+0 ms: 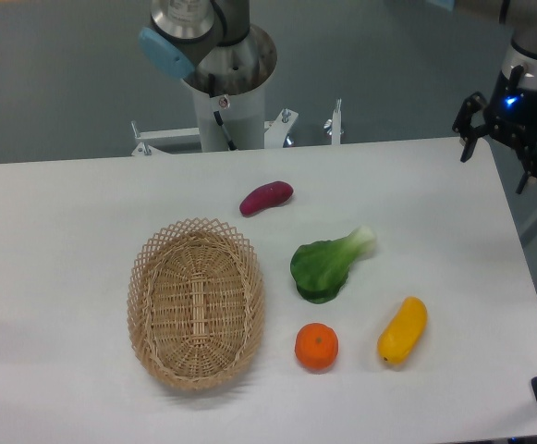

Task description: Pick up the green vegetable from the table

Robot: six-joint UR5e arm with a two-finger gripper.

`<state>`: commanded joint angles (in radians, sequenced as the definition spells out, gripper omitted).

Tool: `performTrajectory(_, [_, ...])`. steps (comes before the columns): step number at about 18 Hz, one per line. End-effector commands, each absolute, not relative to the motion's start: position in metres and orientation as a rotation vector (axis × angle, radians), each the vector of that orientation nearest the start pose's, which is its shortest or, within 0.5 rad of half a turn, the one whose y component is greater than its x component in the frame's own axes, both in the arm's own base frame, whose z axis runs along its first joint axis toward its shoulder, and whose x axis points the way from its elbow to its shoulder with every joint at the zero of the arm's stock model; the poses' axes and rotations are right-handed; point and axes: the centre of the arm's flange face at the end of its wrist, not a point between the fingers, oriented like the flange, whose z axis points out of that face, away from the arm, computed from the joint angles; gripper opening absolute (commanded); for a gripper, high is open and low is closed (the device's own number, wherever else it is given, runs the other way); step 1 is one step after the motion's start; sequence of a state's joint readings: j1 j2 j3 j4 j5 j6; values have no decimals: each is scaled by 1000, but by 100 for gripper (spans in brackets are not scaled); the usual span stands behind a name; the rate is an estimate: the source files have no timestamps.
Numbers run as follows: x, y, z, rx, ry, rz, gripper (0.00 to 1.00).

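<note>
Up at the far right corner of the table (83, 213), the pincer (506, 139) hangs with its two fingers spread wide and nothing between them. It is well away from the green vegetable (328, 266).

That vegetable lies flat near the middle of the table, right of the woven basket (196, 302). Its pale stem points up and to the right, and its dark leaves fan out down and to the left. A purple sweet potato (266, 197) sits above it, an orange (316, 347) just below it, and a yellow fruit (403, 330) to its lower right.

I think the arm should swing over, stop right above the vegetable, and turn its fingers to cross the narrow stem part. Then it should drop straight down, staying away from the orange, and squeeze gently.
</note>
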<state>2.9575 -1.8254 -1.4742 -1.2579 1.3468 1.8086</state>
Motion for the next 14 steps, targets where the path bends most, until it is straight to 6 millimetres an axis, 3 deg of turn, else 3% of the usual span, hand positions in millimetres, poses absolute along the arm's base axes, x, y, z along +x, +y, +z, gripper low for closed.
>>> performTrajectory(8, [-564, 264, 416, -2845, 630, 205, 100])
performTrajectory(14, [-550, 260, 385, -2853, 618, 114, 100])
